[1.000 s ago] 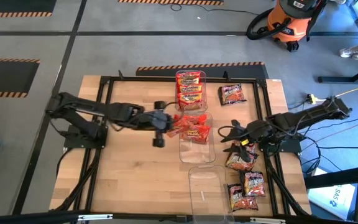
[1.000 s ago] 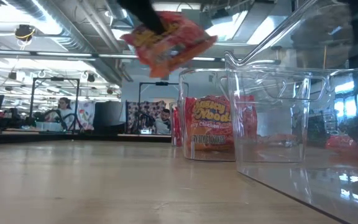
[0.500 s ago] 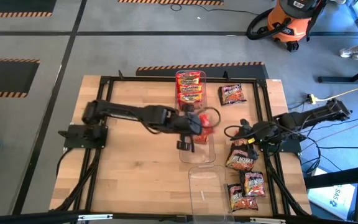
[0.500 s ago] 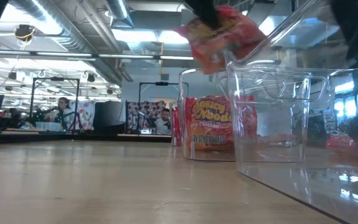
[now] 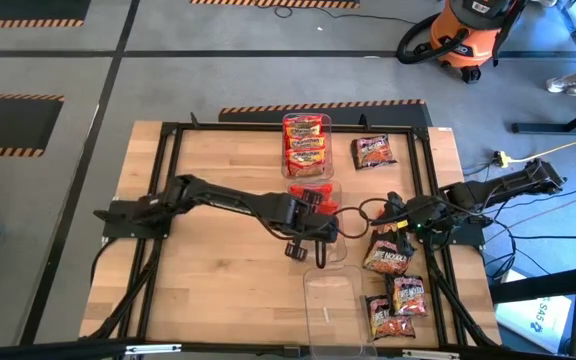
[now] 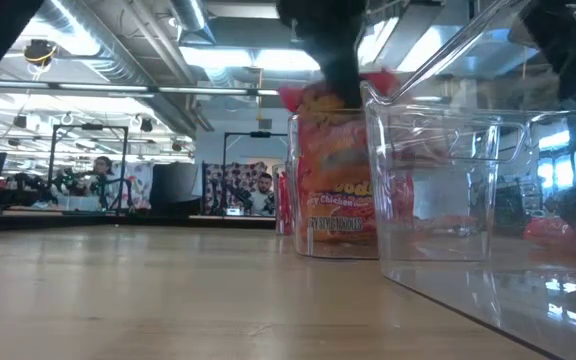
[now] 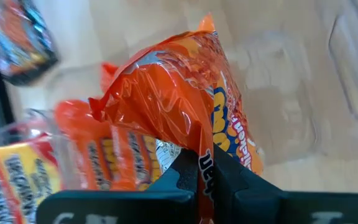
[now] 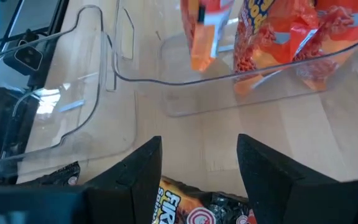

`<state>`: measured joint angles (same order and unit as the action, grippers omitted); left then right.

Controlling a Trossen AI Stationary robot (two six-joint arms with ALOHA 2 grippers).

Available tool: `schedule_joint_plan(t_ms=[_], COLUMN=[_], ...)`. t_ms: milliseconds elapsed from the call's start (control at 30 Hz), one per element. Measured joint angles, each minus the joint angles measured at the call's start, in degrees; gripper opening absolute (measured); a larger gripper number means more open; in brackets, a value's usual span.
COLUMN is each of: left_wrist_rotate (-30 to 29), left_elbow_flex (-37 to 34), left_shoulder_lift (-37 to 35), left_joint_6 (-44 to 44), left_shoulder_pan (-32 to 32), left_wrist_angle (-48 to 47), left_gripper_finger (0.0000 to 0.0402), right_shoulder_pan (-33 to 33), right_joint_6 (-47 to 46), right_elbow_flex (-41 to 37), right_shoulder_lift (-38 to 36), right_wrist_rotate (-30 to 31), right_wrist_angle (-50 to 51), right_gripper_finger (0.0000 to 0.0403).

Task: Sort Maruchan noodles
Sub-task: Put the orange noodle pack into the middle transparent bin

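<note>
Clamped together on an orange noodle packet [image 7: 185, 118], the left gripper [image 5: 313, 222] reaches across the wooden table [image 5: 213, 280] and hangs over the middle clear bin [image 5: 340, 250], with the packet hanging down inside that bin in the low view; the right gripper [image 5: 380, 218] sits at the table's right side with its fingers [image 8: 135, 177] spread apart and nothing between them, well above a dark packet [image 8: 210, 208] lying on the wood. Three clear bins stand in a row down the table's middle: the far bin [image 5: 306, 140] is filled with red-yellow packets [image 5: 306, 152], the middle bin holds other orange packets [image 8: 328, 37] besides the one in the grip, and the near bin [image 5: 330, 300] shows only its clear walls. One dark packet with red print [image 5: 373, 151] lies alone on the wood to the right of the far bin. A loose cluster of dark packets [image 5: 396, 295] lies along the right edge of the table, running from below the right gripper toward the near corner. Beyond the table, on the grey floor, stands an orange shop vacuum [image 5: 463, 35].
</note>
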<state>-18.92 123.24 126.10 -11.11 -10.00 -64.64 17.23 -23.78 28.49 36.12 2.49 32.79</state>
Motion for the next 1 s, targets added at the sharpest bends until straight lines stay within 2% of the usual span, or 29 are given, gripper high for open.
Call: schedule_joint_plan(t_ms=[400,600,1000], left_wrist_rotate=[0.3,0.2,0.5], left_elbow_flex=[0.0,0.0,-2.1], left_shoulder_lift=[6.2,6.7,6.7], left_joint_6=[-1.6,-1.5,-0.9], left_shoulder_pan=[1.1,1.0,1.7], left_wrist_angle=[0.6,2.4,5.0], left_gripper_finger=[0.0009,0.0014,0.0104], right_shoulder_pan=[0.0,0.0,0.0], right_joint_6=[0.1,0.2,0.2], right_elbow_flex=[0.0,0.0,0.0], right_shoulder_lift=[0.0,0.0,0.0], right_wrist_rotate=[1.0,1.0,1.0], right_wrist_angle=[-2.8,-2.8,-2.7], right_gripper_finger=[0.0188,0.0188,0.0188])
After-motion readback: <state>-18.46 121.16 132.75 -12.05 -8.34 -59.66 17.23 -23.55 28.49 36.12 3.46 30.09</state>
